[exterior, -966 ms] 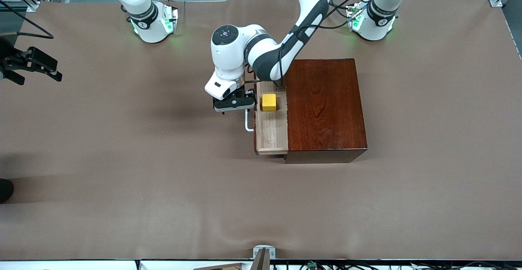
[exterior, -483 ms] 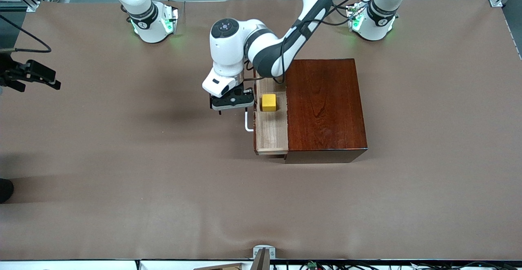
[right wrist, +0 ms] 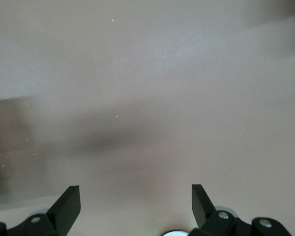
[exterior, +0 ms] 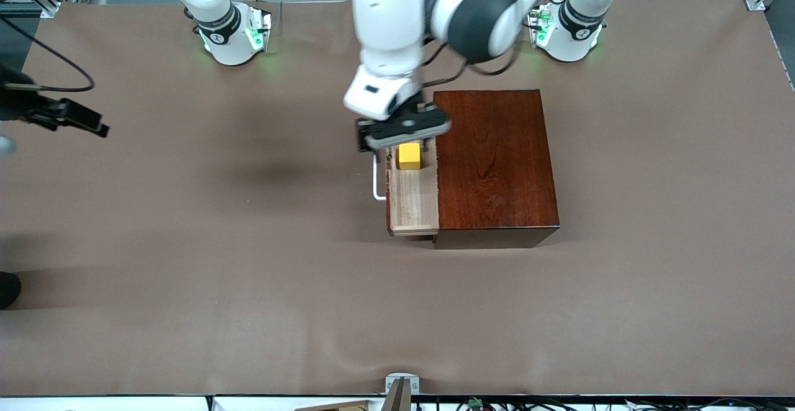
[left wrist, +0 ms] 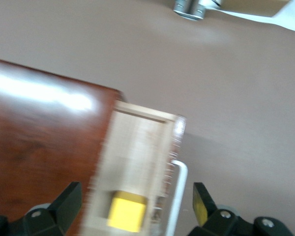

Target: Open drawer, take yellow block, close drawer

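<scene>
Our left gripper hovers over the open drawer, fingers spread; they are high above the block. Our right gripper, released, waits over bare surface.

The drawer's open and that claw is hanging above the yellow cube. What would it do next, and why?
Probably keep rising. The left gripper hangs open over the yellow block, which lies untouched in the open drawer; its fingers are high above the block. The right gripper waits aside.

left gripper hiding drawer's farther end
</scene>
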You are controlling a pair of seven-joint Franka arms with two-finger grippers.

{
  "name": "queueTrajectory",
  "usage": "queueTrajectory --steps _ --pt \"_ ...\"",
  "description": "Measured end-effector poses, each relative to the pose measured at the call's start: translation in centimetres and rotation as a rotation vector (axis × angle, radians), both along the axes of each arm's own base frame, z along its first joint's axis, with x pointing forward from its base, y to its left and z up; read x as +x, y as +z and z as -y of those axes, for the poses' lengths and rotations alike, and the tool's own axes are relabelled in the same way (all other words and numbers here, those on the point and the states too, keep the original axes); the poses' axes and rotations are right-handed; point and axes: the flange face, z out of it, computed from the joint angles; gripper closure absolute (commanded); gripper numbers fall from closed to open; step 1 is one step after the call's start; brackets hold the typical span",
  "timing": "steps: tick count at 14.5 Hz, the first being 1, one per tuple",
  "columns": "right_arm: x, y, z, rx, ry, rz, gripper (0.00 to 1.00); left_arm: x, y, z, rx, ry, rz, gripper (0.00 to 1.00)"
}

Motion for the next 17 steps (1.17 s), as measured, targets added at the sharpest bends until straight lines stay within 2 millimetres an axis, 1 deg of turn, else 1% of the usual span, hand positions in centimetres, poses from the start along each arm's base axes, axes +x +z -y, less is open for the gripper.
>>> queueTrajectory --steps 3,5,7,10,12,15,17 --pt "-0.4 -0.2 -4.2 0.023 -0.142 -0.038 0.0 2.7 4.4 -7.5 0.043 0.009 -0.04 0.0" --pt "-0.7 -0.3 -6.7 0.029 -0.21 -0.058 0.0 4.1 6.5 -11.9 0.053 0.025 -0.053 0.0" --pt "-1.0 -0.5 -9.2 0.021 -0.253 -0.072 0.0 5.2 7.9 -16.0 0.067 0.031 -0.074 0.0" --pt "-1.5 -1.2 -13.1 0.003 -0.302 -0.094 0.0 6.4 9.7 -21.9 0.096 -0.016 -0.113 0.0" --pt "-1.9 -1.5 -15.4 -0.01 -0.325 -0.102 0.0 6.7 10.7 -25.5 0.103 -0.03 -0.127 0.0" --pt "-2.3 -2.3 -18.4 -0.032 -0.402 -0.116 0.0 6.7 11.3 -29.9 0.095 -0.048 -0.153 0.0" --pt "-2.7 -3.1 -20.5 -0.051 -0.455 -0.127 0.0 6.8 11.5 -33.4 0.073 -0.042 -0.172 0.0"
